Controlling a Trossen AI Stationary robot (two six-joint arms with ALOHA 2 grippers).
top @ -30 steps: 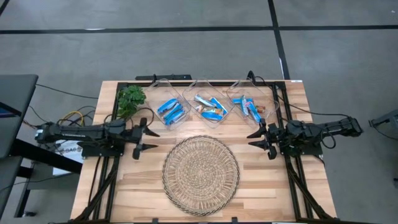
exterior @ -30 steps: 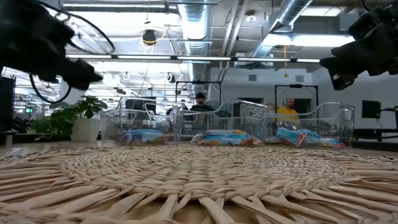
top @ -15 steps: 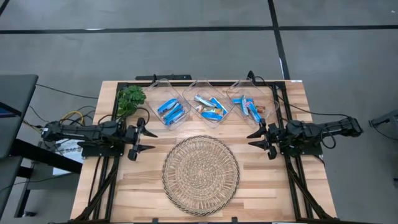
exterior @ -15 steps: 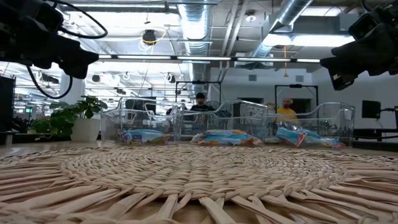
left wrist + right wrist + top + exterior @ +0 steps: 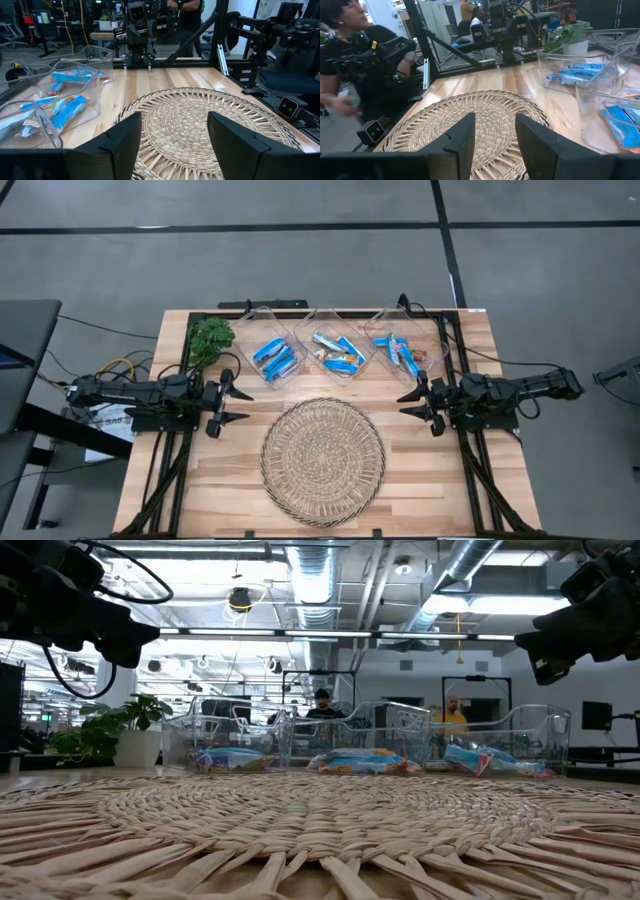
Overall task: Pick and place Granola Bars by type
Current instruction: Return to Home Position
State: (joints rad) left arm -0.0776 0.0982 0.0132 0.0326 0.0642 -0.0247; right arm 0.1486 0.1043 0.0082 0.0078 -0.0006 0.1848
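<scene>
- A wicker tray (image 5: 322, 448) sits mid-worktop (image 5: 440, 480).
- Three clear bins (image 5: 335, 330) behind it hold the bars (image 5: 274, 358).
- The bars look light, flat and slick-wrapped, probably best pinched across the narrow middle.
- Left fingers (image 5: 115, 145) and right fingers (image 5: 462, 140) flank the tray, spread apart, holding nothing.

A: Low in the middle of the high view, the round wicker tray (image 5: 322, 461) lies flat on the wooden table (image 5: 440, 480).
B: Above it, three clear bins (image 5: 325, 320) stand in a row along the table's top edge.
A: A leafy plant (image 5: 210, 338) sits just left of that row, upper left of the table.
B: In the low view, beyond the bins, there's a person in dark (image 5: 322, 710) mid-frame and a person in yellow (image 5: 455, 718) right of centre.
A: Grey floor (image 5: 300, 260) all around, crossed by black lines.
</scene>
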